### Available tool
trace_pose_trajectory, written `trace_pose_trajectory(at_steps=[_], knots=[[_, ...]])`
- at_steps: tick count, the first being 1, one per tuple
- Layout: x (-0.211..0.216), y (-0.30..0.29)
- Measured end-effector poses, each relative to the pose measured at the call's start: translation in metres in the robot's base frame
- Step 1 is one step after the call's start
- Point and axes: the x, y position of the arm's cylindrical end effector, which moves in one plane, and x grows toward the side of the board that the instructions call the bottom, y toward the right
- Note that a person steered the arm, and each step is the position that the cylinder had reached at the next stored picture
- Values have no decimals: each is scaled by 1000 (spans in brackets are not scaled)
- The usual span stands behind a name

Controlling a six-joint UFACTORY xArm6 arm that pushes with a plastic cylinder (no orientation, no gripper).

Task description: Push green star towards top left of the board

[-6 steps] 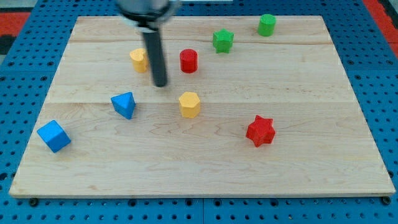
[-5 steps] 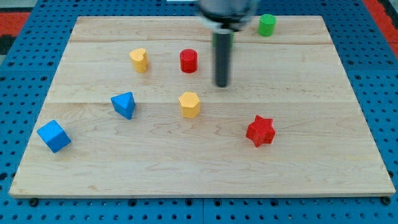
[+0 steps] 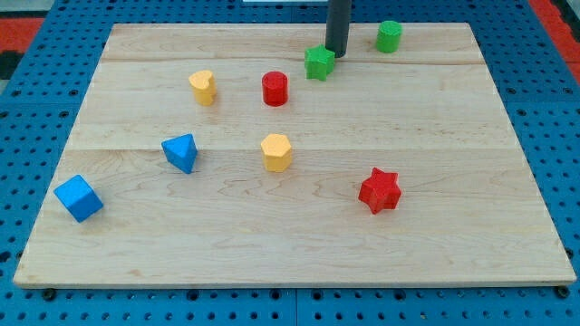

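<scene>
The green star (image 3: pixel 319 62) lies near the board's top edge, right of centre. My tip (image 3: pixel 337 53) stands just to the star's upper right, touching or nearly touching it. The rod rises straight out of the view's top. A green cylinder (image 3: pixel 389 35) sits further right near the top edge.
A red cylinder (image 3: pixel 275 88) lies left and slightly below the green star. A yellow block (image 3: pixel 203 87) is further left. A yellow hexagonal block (image 3: pixel 276 151), a blue triangular block (image 3: pixel 181 151), a blue cube (image 3: pixel 78 197) and a red star (image 3: pixel 379 190) lie lower on the wooden board (image 3: pixel 453 136).
My tip swept from the board's left-centre to the right, then up to the green star's upper right. The green star has shifted slightly left and down.
</scene>
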Motion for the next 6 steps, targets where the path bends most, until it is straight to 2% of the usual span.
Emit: trace_pose_trajectory(at_steps=[1, 2, 4, 6], knots=[[27, 7], [30, 15], [12, -133], [-23, -115]])
